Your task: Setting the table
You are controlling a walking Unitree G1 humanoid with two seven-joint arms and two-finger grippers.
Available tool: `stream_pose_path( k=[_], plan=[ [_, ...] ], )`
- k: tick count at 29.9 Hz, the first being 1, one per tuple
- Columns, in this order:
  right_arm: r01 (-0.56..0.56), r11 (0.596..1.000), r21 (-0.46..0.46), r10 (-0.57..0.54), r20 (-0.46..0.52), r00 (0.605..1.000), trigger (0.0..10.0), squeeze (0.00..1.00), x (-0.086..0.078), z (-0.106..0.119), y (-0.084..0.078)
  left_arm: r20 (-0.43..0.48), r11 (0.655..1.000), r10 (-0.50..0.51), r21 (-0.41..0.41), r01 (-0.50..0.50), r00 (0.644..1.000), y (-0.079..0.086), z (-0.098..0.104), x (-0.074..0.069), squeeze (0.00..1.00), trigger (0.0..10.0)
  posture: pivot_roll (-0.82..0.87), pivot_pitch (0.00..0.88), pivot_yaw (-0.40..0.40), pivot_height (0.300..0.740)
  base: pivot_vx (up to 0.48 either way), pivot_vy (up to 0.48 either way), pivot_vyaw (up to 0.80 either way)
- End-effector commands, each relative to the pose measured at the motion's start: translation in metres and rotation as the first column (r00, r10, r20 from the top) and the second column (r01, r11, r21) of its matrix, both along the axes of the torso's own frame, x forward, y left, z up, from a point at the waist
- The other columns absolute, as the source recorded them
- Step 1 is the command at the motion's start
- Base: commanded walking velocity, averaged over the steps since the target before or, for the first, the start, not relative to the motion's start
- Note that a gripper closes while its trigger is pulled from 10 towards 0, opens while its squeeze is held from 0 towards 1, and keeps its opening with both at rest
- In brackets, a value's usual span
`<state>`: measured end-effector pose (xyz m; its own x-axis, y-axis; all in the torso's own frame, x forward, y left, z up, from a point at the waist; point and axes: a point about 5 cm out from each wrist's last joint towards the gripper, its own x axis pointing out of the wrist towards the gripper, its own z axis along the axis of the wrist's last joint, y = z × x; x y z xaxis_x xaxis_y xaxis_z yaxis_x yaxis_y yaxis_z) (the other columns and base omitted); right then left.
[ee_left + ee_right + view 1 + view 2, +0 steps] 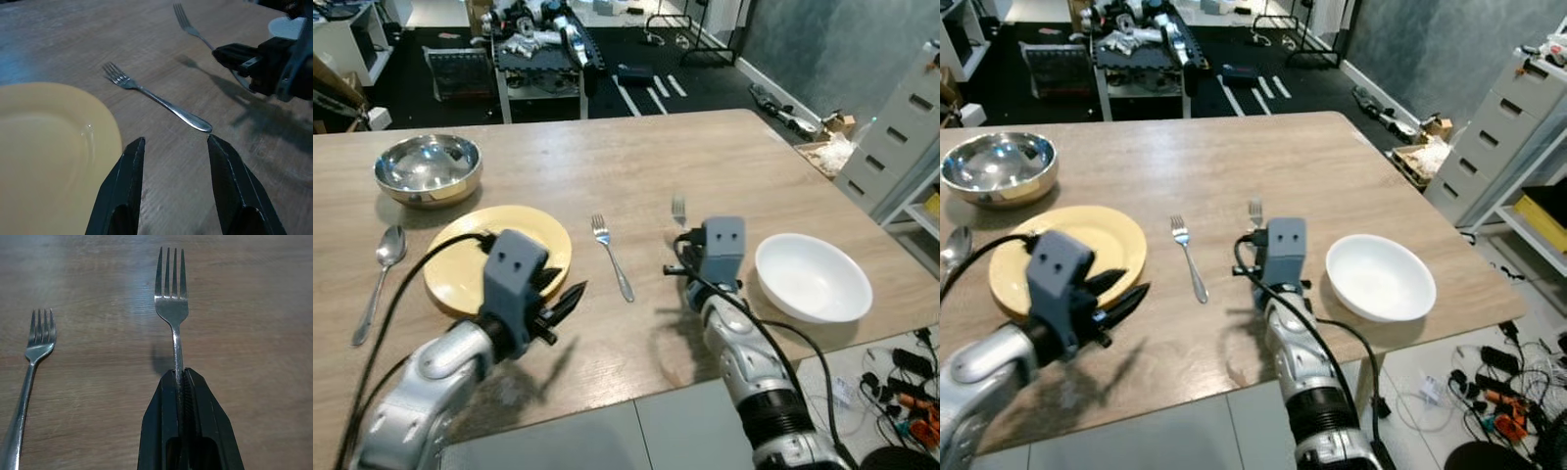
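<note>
At a pale wood-grain table (636, 157), the right gripper (180, 382) clamps its two black fingers tight on the slim handle of a stainless steel fork (171, 298), four tines pointing away from the robot, just above the tabletop between a second fork and a white bowl. Only the held fork's tines show past the gripper housing in the head views; its handle end sticks out below the fingers.

The second fork (612, 257), polished metal with a rounded teardrop handle, lies flat on the wood just right of a matte yellow plate (470, 262). The smooth, round white bowl (813, 277) sits near the table's right edge.

The left gripper (173, 161) hovers over the plate's near right rim, its tapered black fingers spread moderately apart and holding nothing, aimed toward the lying fork's handle tip. Its grey housing covers part of the plate in the head views.

A shiny steel mixing bowl (428, 167) stands beyond the plate, and a metal spoon (380, 279) lies to the plate's left. Cluttered shelving on the dark floor behind the table is too blurred to itemise.
</note>
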<state>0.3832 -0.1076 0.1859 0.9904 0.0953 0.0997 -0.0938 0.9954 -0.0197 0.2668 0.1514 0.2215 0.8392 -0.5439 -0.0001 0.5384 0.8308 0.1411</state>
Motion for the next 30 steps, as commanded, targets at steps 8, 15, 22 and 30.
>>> stream_pose_path(
  k=[8, 15, 22, 30],
  plan=[
    [-0.009, 0.998, -0.061, 0.010, 0.008, 1.000, 10.0, 0.09, 0.003, -0.009, 0.003, -0.027, 1.000, 0.011, -0.002, -0.011, 1.000, 0.003, -0.001, -0.010, 0.00, 10.0, 0.26, 0.213, -0.005, 0.740, 0.000, 0.000, 0.00],
    [0.007, 0.996, -0.087, -0.004, 0.033, 0.999, 10.0, 1.00, 0.007, -0.008, 0.000, -0.042, 1.000, 0.026, -0.007, -0.026, 0.999, 0.005, 0.000, -0.011, 0.00, 10.0, 0.27, 0.195, -0.004, 0.740, 0.000, 0.000, 0.00],
    [0.039, 0.998, -0.053, -0.035, 0.073, 0.997, 10.0, 0.00, 0.009, 0.000, -0.010, -0.039, 1.000, 0.022, -0.015, -0.023, 0.999, 0.002, 0.001, -0.008, 0.00, 10.0, 0.25, 0.179, 0.000, 0.740, 0.000, 0.000, 0.00],
    [0.032, 0.987, 0.156, -0.070, 0.244, 0.967, 10.0, 0.00, -0.016, 0.036, -0.037, -0.017, 0.981, 0.188, -0.046, -0.188, 0.982, 0.001, -0.003, 0.011, 0.00, 10.0, 0.20, 0.144, 0.000, 0.740, 0.000, 0.000, 0.00]
  ],
)
